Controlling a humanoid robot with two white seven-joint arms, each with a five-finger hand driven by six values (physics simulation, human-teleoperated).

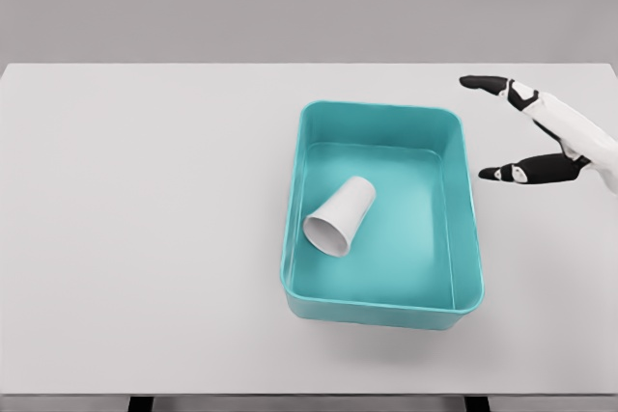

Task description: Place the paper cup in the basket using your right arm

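Observation:
A white paper cup (340, 216) lies on its side inside the teal basket (465, 238), toward the basket's left half, with its open mouth facing the lower left. My right hand (490, 127) hovers just beyond the basket's right rim near the far right corner. Its fingers (526, 169) are spread wide and hold nothing. The hand is apart from both cup and basket. The left arm does not show.
The basket rests right of centre on a pale grey table (145, 229). The table's front edge runs along the bottom of the view, with dark legs just visible beneath it.

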